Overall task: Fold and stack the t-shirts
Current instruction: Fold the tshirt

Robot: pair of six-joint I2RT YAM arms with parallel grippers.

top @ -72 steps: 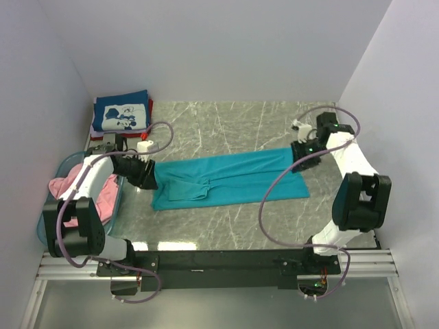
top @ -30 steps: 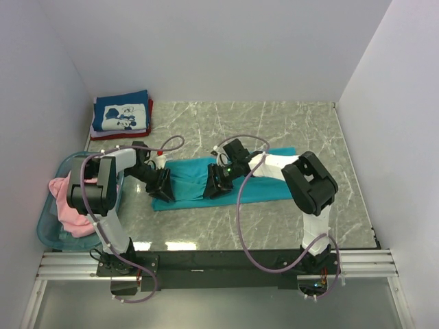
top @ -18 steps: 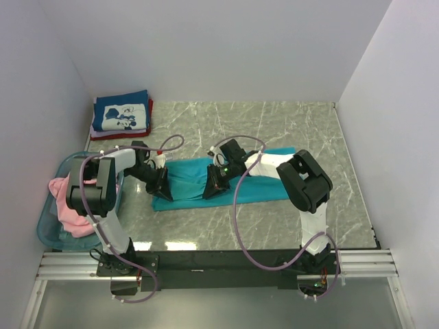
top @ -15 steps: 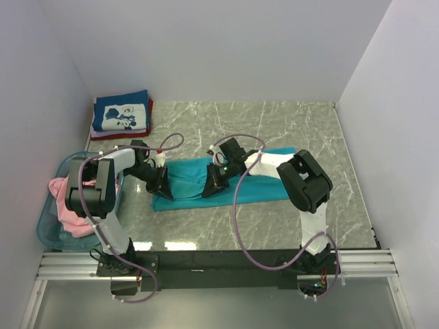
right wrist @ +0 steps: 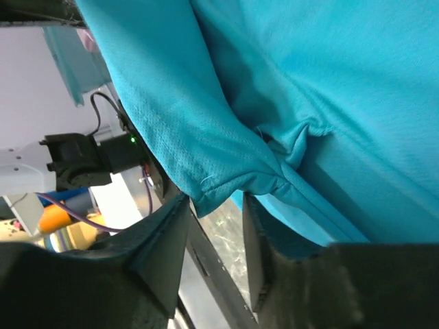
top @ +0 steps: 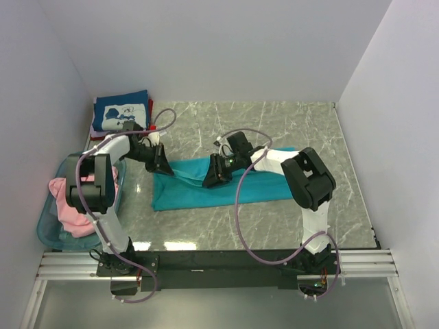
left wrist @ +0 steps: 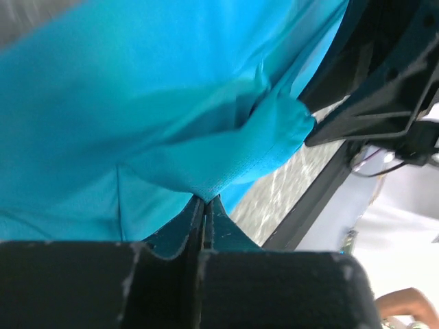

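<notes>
The teal t-shirt [top: 257,186] lies as a long strip across the middle of the table. My left gripper [top: 163,166] is at its left end, shut on a pinch of teal cloth [left wrist: 137,89] and holding a loose flap raised; the closed jaws [left wrist: 204,200] show in the left wrist view. My right gripper [top: 209,181] is over the shirt's middle, with jaws apart [right wrist: 212,199] and a folded teal hem [right wrist: 329,68] hanging between the fingers. The navy shirt with white print [top: 122,113] lies folded on the red one [top: 150,107] at the back left. The pink shirt [top: 72,205] is in the basket.
The light-blue plastic basket [top: 49,236] stands at the left edge beside the left arm. White walls close the table at the back and both sides. The black rail [top: 219,264] with both arm bases runs along the near edge.
The right gripper came from the shirt's right end to its middle. In the last half second the left gripper moved toward the back, drawing the held flap along.
</notes>
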